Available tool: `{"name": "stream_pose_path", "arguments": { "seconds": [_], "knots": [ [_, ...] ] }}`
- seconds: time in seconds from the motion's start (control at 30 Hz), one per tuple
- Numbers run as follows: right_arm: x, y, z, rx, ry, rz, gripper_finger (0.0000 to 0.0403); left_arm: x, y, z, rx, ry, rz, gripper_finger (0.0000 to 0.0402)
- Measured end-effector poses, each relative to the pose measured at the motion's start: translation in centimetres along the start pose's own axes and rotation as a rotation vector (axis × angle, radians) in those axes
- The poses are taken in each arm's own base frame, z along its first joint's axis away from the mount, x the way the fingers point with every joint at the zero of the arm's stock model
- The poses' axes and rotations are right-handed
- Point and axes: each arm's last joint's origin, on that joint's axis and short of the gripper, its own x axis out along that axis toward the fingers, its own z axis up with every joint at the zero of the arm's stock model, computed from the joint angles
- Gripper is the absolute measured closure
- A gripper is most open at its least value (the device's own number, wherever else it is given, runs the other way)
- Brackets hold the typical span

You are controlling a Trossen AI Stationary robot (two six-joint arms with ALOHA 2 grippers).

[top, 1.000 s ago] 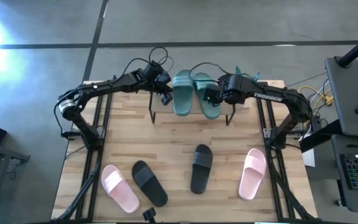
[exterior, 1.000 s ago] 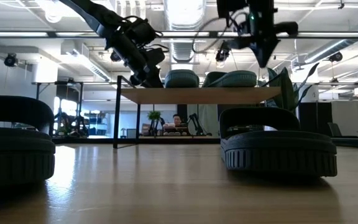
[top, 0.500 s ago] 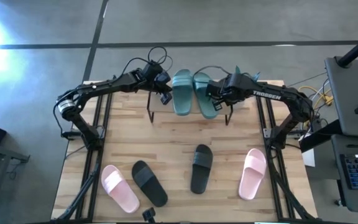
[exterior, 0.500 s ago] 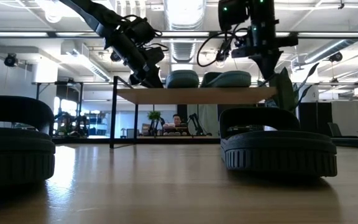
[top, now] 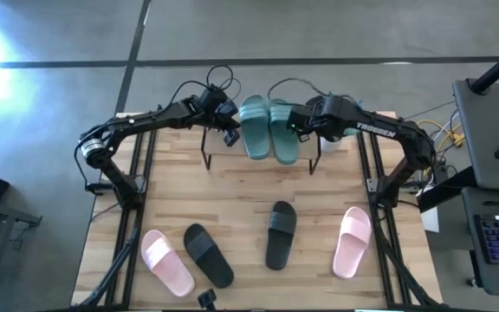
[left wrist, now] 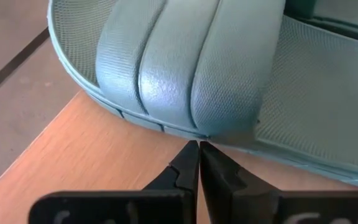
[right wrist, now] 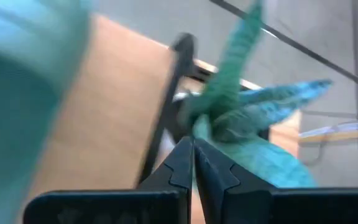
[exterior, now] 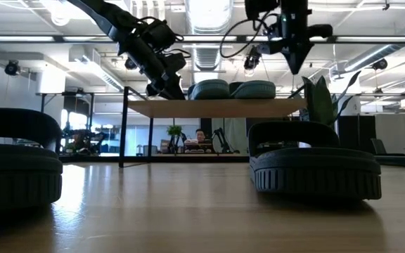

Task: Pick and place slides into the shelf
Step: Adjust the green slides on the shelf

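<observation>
Shelf point(top: 232, 149) shifted left, slides point(top: 269, 130) between pincers.

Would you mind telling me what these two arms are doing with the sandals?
Both arms are at the shelf, where the teal-green pair sits on top. The left end effector is shut beside one teal slide; the right end effector is shut too. Two black slides and two pink slides lie on the table.

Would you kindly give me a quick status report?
Both pincers shut, empty: left pincer, right pincer at the shelf. Teal pair on top. Four slides remain.
</observation>
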Motion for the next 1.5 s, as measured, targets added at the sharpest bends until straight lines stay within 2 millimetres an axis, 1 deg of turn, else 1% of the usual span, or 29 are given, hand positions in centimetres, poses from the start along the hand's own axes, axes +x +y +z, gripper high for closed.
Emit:
{"name": "stream_pose_path", "arguments": {
  "seconds": [0.1,0.2,0.3,0.47,0.73,0.97,1.07,1.2,1.33,1.5],
  "knots": [
    [0.2,0.7,0.3,-0.042,0.042,0.12,0.0394,0.0,0.0,0.0,-0.001,0.001,0.001,0.0401],
    [1.4,1.5,0.3,-0.055,0.082,0.206,0.0394,-0.1,0.0,-0.1,-0.003,0.014,0.001,0.0401],
    [2.4,2.1,-0.1,-0.067,0.111,0.2,0.0394,-0.5,0.0,-0.3,0.0,0.047,0.0,0.0401],
    [3.4,2.9,-0.6,-0.103,0.17,0.23,0.0394,-1.7,-0.1,-0.2,0.041,0.061,0.022,0.0401],
    [3.8,4.6,0.0,-0.075,0.127,0.4,0.0394,-2.1,0.3,-0.5,0.03,0.089,0.038,0.0402],
    [3.7,4.8,0.2,-0.081,0.13,0.451,0.0394,-2.1,0.5,-0.6,0.027,0.094,0.042,0.0402],
    [3.6,4.9,0.1,-0.086,0.132,0.458,0.0394,-2.1,0.8,-0.5,0.038,0.084,0.069,0.0402],
    [3.5,4.9,0.0,-0.089,0.134,0.458,0.0394,-2.3,1.8,-0.2,0.043,0.048,0.146,0.0402],
    [3.5,4.9,0.0,-0.094,0.136,0.456,0.0394,-2.5,3.5,0.3,0.016,-0.018,0.191,0.0402],
    [3.6,4.8,-0.2,-0.102,0.147,0.446,0.0394,-2.3,5.9,0.9,-0.019,-0.076,0.149,0.0402]
  ]
}}
